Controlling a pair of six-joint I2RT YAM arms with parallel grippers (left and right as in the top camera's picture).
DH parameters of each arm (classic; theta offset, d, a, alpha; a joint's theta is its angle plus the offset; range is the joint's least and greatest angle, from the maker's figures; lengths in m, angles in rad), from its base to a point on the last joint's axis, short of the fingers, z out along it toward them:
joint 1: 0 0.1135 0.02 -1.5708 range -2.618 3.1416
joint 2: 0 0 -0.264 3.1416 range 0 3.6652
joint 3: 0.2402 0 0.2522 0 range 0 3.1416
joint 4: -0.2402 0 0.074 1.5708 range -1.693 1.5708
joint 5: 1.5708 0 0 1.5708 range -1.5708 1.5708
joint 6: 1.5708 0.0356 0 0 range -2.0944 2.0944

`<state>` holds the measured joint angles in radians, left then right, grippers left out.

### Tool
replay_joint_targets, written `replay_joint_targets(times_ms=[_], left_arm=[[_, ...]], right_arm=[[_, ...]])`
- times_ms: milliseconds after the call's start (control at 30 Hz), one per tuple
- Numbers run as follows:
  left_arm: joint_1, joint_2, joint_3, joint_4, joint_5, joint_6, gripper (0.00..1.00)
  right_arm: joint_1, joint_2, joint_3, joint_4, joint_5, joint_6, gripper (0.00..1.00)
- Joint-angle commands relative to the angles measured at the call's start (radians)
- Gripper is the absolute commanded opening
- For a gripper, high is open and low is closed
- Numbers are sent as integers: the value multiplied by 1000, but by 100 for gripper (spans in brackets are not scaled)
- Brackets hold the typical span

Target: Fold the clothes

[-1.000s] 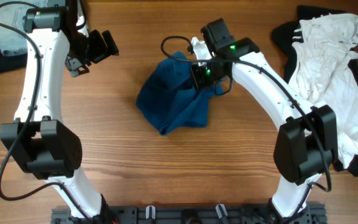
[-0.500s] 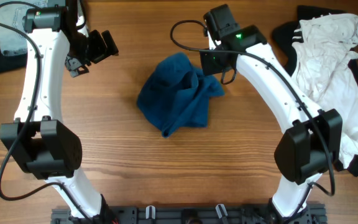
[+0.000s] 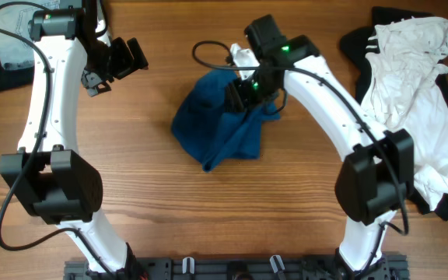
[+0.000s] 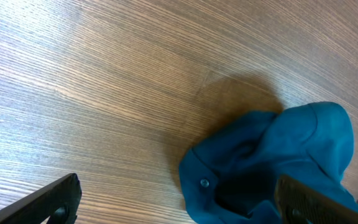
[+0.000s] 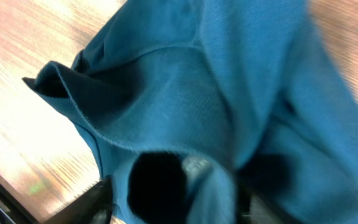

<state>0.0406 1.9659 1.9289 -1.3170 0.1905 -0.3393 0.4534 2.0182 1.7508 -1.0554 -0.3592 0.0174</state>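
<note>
- R gripper (image 5: 173, 202): jaws seen partly apart at the bottom edge of the wrist view, with dark blue cloth bunched loosely between them (fingertips mostly hidden by folds, view blurred).
- In the overhead view the R gripper (image 3: 239, 93) is held above the upper right part of the T-shirt (image 3: 220, 124).
- T-shirt: crumpled in a heap at table centre, not folded; a hemmed edge and a deep fold are seen close up (image 5: 229, 81).
- L gripper (image 3: 119, 61): held at far left, well apart from the shirt; jaws spread wide, nothing between them (image 4: 179, 208).
- From the L wrist view, only a rounded lump of the T-shirt (image 4: 278, 162) is seen, lying on the wooden table (image 4: 104, 74).
- R edge of the table: a white garment (image 3: 407, 70) is piled over a black garment (image 3: 356, 43).
- Top L corner: pale blue denim (image 3: 10, 50), partly hidden by the L arm.
</note>
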Motion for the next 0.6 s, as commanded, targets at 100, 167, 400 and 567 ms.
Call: replay_joint_targets(times_ms=[100, 167, 400, 567], left_arm=[[-1, 11, 1, 3, -10, -5, 100], [-1, 11, 1, 3, -10, -5, 100], [-1, 11, 1, 3, -10, -5, 100], [-1, 11, 1, 3, -10, -5, 100]], right_arm=[[7, 87, 8, 11, 39, -16, 33], [7, 93, 9, 48, 116, 0, 6], [7, 84, 62, 127, 319, 125, 4], [7, 39, 184, 62, 319, 124, 4]])
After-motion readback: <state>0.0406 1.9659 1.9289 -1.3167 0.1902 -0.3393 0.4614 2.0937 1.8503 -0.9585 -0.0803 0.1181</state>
